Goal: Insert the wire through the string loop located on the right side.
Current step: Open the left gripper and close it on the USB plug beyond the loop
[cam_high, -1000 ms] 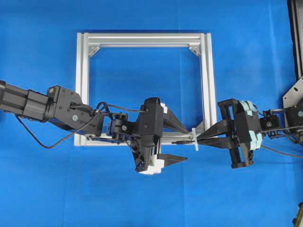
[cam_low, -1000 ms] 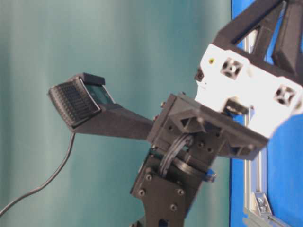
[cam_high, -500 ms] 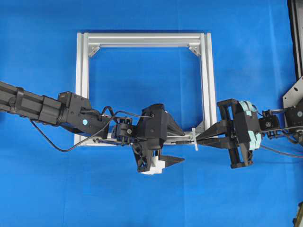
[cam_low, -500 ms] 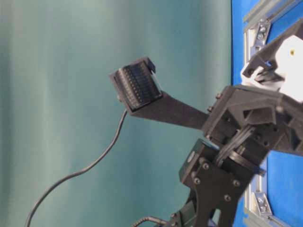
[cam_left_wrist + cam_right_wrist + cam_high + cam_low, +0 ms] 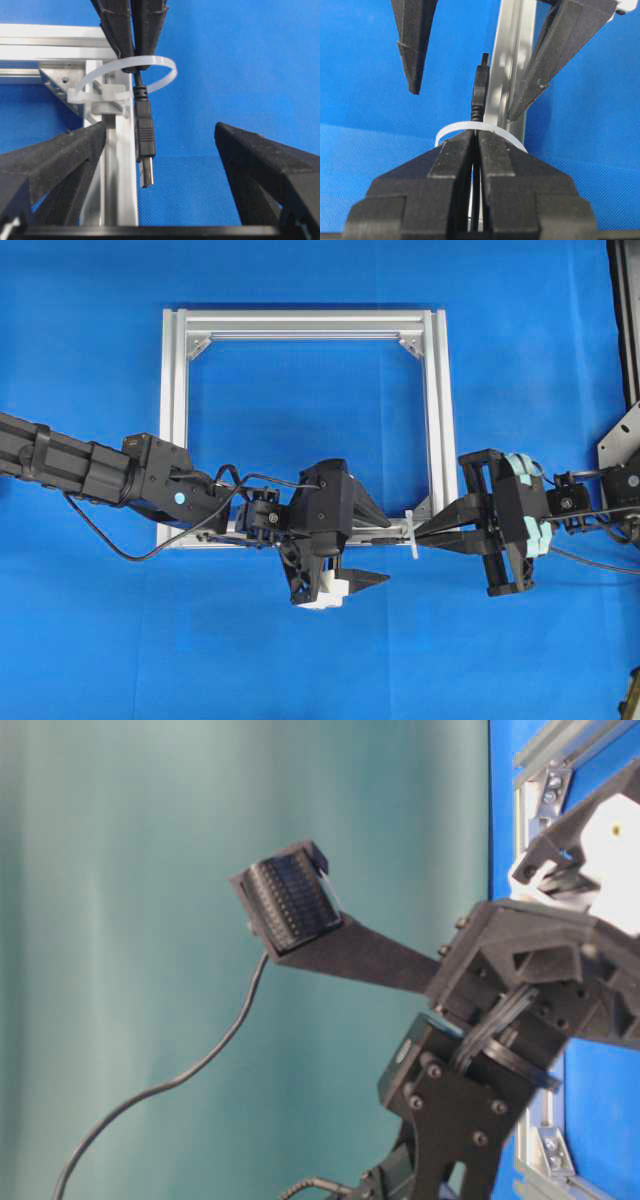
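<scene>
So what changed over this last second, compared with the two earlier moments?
The left arm tipped and reached forward early on, so the open left gripper now sits lower around the plug end of the wire; since the half-second mark nothing moved. The right gripper stayed shut on the wire, its plug poking through the string loop. The frame stayed put.

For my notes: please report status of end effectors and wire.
Right end effector shut on wire. Plug through string loop. Left end effector open around plug. Nothing blocking.
</scene>
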`<action>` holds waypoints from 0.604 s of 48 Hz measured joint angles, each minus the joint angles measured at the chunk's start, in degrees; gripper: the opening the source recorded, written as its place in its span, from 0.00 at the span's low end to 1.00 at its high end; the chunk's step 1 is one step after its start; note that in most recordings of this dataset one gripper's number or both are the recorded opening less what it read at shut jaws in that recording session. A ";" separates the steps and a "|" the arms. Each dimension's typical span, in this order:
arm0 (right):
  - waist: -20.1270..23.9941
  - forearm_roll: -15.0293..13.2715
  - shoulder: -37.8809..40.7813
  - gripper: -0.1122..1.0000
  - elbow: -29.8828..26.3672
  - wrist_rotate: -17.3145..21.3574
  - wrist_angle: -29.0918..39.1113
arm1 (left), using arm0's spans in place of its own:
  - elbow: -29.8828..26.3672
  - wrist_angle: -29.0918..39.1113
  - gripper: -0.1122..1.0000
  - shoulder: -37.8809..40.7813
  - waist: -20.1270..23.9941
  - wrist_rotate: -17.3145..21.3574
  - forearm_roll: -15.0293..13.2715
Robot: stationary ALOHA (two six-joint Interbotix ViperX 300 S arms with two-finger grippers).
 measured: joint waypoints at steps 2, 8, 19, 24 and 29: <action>0.00 0.00 0.09 0.07 -0.09 0.00 0.00 | 0.00 0.00 0.91 0.00 0.00 -0.09 0.00; 0.00 0.09 0.09 0.07 0.00 0.00 -0.09 | 0.00 0.00 0.91 0.00 0.00 0.00 0.00; 0.00 0.09 0.09 0.07 0.00 0.00 0.00 | 0.00 0.00 0.91 -0.09 -0.09 -0.09 0.00; 0.00 0.09 0.09 0.08 -0.09 0.00 -0.09 | 0.00 0.00 0.91 0.00 -0.09 -0.09 0.00; 0.00 0.00 0.00 0.07 -0.09 0.00 -0.09 | 0.00 0.00 0.89 0.00 0.00 -0.09 0.00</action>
